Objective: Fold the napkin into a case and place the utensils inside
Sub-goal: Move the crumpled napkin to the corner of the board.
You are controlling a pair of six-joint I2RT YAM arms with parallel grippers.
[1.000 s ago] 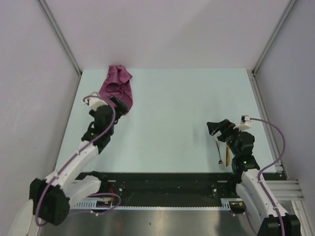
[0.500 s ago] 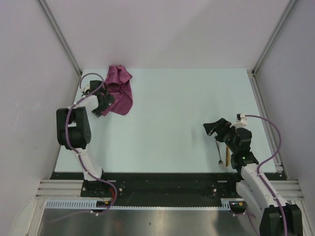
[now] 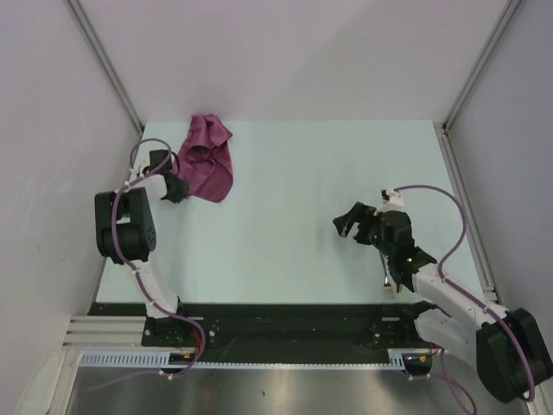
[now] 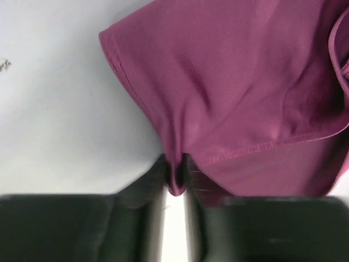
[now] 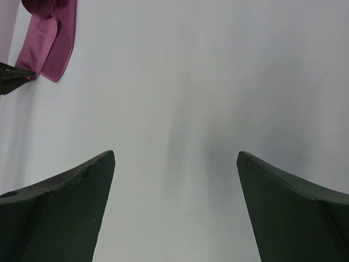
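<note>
The plum napkin (image 3: pixel 207 160) lies bunched up at the back left of the table, and no case shape is in view. My left gripper (image 3: pixel 175 188) is at its near left edge. In the left wrist view the left gripper (image 4: pixel 175 176) is shut on a pinched fold of the napkin (image 4: pixel 240 93). My right gripper (image 3: pixel 352 223) hovers open over bare table at the right, and the right wrist view shows its jaws wide apart (image 5: pixel 174 158) with nothing between them. The utensils (image 3: pixel 388 280) peek out from under the right arm, near the front edge.
Grey walls and metal rails close in the pale table (image 3: pixel 294 190) on the left, back and right. The far napkin (image 5: pixel 46 43) and a dark tip of the left gripper show at the top left of the right wrist view.
The left arm folded back toward the left wall and its gripper went from open to shut on the napkin's edge. The right gripper swung left and farther onto the table, still open.
</note>
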